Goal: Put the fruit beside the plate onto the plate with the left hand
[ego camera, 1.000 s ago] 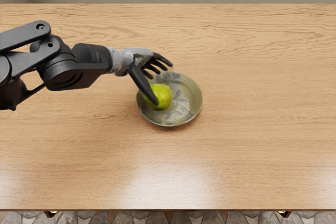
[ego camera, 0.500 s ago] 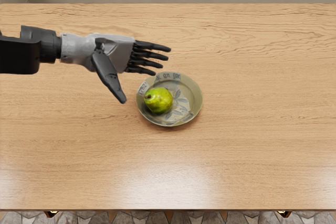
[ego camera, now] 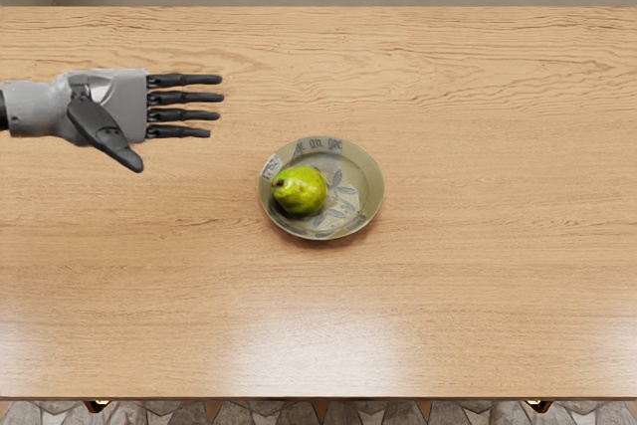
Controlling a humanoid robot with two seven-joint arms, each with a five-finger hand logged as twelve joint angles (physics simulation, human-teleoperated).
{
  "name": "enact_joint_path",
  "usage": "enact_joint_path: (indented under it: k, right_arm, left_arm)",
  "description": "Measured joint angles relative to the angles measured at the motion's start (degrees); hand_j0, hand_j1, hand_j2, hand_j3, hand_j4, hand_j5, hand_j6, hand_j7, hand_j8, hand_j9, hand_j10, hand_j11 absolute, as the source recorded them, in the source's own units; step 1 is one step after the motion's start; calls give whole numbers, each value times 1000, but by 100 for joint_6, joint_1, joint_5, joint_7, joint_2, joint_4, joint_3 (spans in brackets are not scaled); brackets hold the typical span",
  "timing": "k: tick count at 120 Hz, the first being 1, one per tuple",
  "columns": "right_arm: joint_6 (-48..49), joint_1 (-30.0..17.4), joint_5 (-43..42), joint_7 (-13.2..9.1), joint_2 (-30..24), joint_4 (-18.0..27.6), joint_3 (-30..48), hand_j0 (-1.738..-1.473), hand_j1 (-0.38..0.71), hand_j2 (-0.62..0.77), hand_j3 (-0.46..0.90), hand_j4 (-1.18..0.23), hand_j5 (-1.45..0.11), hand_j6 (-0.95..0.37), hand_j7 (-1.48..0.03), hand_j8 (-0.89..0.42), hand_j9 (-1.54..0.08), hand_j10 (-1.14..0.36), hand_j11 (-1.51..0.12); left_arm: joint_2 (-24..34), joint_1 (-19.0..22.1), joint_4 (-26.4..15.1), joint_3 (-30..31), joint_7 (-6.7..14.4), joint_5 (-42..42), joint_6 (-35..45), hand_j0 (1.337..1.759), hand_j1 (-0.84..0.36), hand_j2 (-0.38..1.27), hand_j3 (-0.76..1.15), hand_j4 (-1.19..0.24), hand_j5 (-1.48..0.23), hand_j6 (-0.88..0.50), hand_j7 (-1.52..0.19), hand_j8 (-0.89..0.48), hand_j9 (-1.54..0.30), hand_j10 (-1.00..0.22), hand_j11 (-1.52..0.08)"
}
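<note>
**Pear on plate, left hand empty and off to the side**

Far left: left hand point(ego camera: 114, 111) comes in from the left edge and hovers over bare wood. Fingers point(ego camera: 184, 97) are straight and slightly apart, pointing right, and the thumb point(ego camera: 109, 141) angles down toward the near side. It grips nothing. Only the wrist shows; the rest of the arm is out of frame.

Between hand and dish is a clear strip of table point(ego camera: 498, 97) with nothing on it.

Centre: the pear point(ego camera: 301, 189), yellow-green, sits inside the plate point(ego camera: 360, 168) on the left half of the bowl, stem end toward the left rim. It looks settled, with no part hanging over the rim. The plate is a shallow patterned dish, flat on the wood.

Judgement: the placing looks done, so the step in hand is clearing the arm.
- Keep the palm flat and the fingers loose.
- Travel left, away from the dish.
- Hold height, so the thumb tip does not drag on the wood.
- Don't sweep back over the rim, since a nudge there could roll the pear.

Room: the hand has open wood around it and its exit side is free.

Right: a wide bare tabletop out to the right edge. The plate sits well apart from the far edge by the wall and from the near edge at the bottom, so I see no tip-off risk. The right hand is not visible.
</note>
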Motion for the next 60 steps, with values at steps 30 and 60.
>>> enact_joint_path:
  k: [30, 60]
  right_arm:
    - [1, 0, 0, 0, 0, 0, 0, -1658, -323, -4, 0, -22, -28, -22, -29, -22, -28, -22, -28]
    - [1, 1, 0, 0, 0, 0, 0, -1658, -323, -4, 0, -22, -29, -22, -29, -22, -29, -22, -29]
  left_arm:
    - [649, 356, 51, 16, 0, -18, -2, 1658, 339, 2, 0, -8, -11, -7, -11, -7, -11, -8, -11]
    - [990, 362, 201, 19, 0, -5, -3, 1658, 339, 1, 0, -7, -11, -6, -11, -7, -11, -7, -11]
